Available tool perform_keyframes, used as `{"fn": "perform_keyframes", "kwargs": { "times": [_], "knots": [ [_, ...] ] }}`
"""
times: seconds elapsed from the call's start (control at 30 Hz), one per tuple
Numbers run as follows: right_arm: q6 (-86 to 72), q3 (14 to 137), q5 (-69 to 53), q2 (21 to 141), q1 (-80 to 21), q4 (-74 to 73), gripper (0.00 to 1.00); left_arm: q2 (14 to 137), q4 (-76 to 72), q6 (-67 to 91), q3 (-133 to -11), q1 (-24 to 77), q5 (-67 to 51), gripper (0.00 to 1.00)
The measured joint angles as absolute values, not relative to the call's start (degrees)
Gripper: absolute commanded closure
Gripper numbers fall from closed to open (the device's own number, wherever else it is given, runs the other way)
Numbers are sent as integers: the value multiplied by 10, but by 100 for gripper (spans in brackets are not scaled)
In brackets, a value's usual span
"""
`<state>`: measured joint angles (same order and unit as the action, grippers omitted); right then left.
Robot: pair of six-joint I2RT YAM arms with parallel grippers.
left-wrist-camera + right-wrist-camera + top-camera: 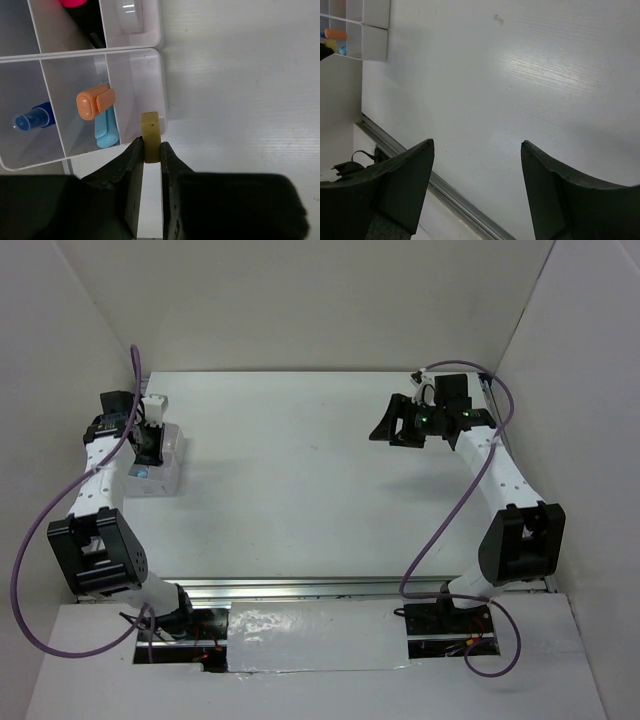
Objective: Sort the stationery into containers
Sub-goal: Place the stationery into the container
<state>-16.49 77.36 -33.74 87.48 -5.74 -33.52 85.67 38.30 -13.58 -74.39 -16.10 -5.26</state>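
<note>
The translucent white organizer box [172,472] sits at the table's left edge; its rim [163,75] fills the upper left of the left wrist view. My left gripper [151,145] hangs over the box's near right corner [150,445], shut on a yellow marker. One compartment holds an orange-capped tube [95,102] lying on a light-blue marker [106,134]. A blue-capped bottle [32,120] lies in the neighbouring one. A pink cap [75,2] shows at the top. My right gripper [392,428] is open and empty [477,145] over bare table at the far right.
A white round item [130,12] lies in a far compartment of the box. The box [370,30] also shows small in the right wrist view's top left corner. White walls enclose the table, and a metal rail [350,587] runs along its near edge.
</note>
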Motion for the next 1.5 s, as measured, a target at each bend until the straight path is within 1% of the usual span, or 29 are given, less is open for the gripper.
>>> {"fn": "perform_keyframes", "kwargs": {
  "times": [0.2, 0.43, 0.6, 0.67, 0.7, 0.77, 0.8, 0.87, 0.9, 0.93, 1.0, 1.23, 1.5],
  "knots": [
    [-156, 774, -337, 875, -49, -342, 24, 898, 381, -135, -750, -159, -19, 90],
    [-155, 774, -338, 875, -48, -344, 24, 944, 371, -133, -779, -158, -10, 79],
    [-155, 774, -339, 875, -48, -344, 24, 963, 370, -131, -797, -156, -1, 74],
    [-155, 774, -339, 875, -48, -346, 24, 967, 368, -131, -799, -156, 4, 71],
    [-155, 774, -339, 875, -48, -347, 24, 968, 369, -131, -799, -156, 6, 66],
    [-155, 774, -339, 875, -46, -348, 24, 968, 369, -132, -799, -156, 9, 64],
    [-155, 774, -339, 875, -46, -348, 24, 968, 369, -132, -799, -156, 10, 58],
    [-155, 774, -339, 876, -46, -349, 24, 968, 369, -131, -799, -156, 12, 54],
    [-155, 775, -340, 877, -46, -350, 24, 968, 369, -132, -799, -156, 12, 49],
    [-155, 777, -341, 877, -46, -352, 24, 968, 369, -131, -799, -156, 12, 48],
    [-155, 780, -343, 879, -46, -352, 24, 968, 369, -131, -799, -156, 12, 47],
    [-155, 784, -345, 881, -46, -353, 24, 968, 370, -131, -800, -155, 12, 47],
    [-155, 784, -347, 881, -46, -353, 24, 993, 375, -131, -851, -182, 13, 46]
  ]
}}
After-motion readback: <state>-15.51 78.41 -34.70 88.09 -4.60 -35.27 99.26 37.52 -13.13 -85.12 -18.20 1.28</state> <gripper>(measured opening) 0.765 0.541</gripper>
